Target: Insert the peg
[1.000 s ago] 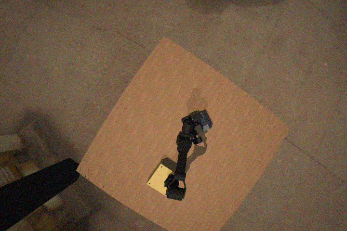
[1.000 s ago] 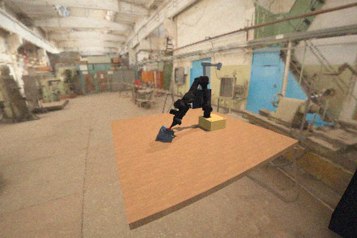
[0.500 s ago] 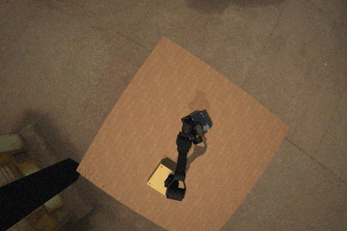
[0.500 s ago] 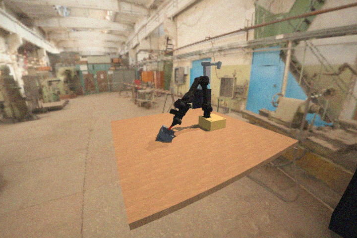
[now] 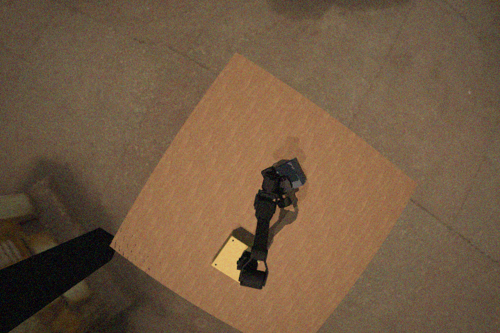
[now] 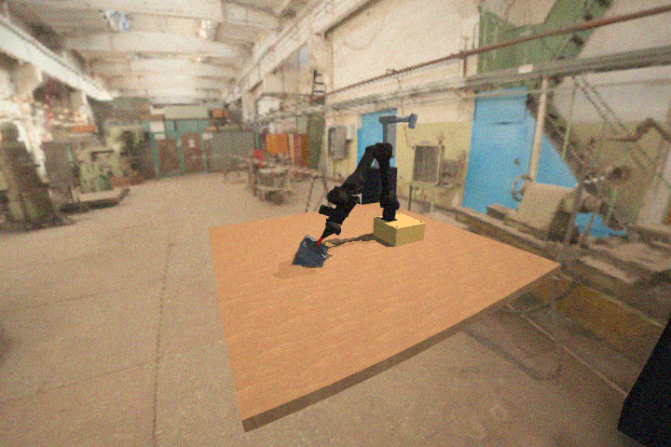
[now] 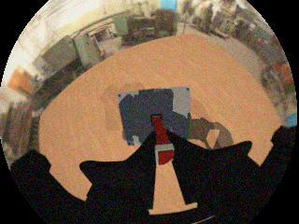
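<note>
The red peg [image 6: 319,242] [image 7: 160,131] has flat sides and a grey band near its upper end. My gripper [image 6: 321,237] [image 7: 160,133] is shut on it. The peg leans toward the blue-grey sloped panel [image 5: 296,171] [image 6: 308,255] [image 7: 135,112]. In the wrist view its far end overlaps the dark-rimmed square hole [image 7: 153,115], with a dark strip of the hole showing beyond the tip. Whether the tip is inside, and how deep, I cannot tell. The peg's sides look roughly in line with the hole's sides. In the top view the arm hides the peg and fingertips.
The arm's base stands by a yellow block [image 5: 230,257] [image 6: 400,235] on the wooden table [image 5: 235,117] [image 6: 378,316]. A black post [image 5: 46,270] stands beyond one table corner. The arm's shadow falls over the panel and the table beside it.
</note>
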Available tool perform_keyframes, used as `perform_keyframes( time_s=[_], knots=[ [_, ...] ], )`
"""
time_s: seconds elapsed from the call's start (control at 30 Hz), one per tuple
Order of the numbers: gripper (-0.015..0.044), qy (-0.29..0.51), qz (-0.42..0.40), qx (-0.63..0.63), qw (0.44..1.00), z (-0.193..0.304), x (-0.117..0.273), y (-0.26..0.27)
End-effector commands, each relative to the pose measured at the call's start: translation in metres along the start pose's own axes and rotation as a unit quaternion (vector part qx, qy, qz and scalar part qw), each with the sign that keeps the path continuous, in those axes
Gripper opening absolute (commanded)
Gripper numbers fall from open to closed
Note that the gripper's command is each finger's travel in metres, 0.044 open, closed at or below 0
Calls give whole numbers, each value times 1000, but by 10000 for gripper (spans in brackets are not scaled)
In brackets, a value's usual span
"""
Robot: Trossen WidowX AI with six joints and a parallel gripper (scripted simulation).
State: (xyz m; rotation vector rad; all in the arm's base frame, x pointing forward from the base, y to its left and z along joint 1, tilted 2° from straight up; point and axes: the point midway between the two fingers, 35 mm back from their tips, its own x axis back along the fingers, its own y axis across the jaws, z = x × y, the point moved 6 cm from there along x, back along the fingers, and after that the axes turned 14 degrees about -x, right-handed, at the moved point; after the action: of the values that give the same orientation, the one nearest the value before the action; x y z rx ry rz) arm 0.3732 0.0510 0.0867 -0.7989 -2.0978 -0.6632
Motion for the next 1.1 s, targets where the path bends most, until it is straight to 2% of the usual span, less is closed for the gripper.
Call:
perform_keyframes(
  time_s=[0.0, 1.07],
  knots=[
    [0, 1, 1, 1, 1000, 1, -3, -1],
    [0, 0, 1, 1, 1000, 1, -21, 1]
  ],
)
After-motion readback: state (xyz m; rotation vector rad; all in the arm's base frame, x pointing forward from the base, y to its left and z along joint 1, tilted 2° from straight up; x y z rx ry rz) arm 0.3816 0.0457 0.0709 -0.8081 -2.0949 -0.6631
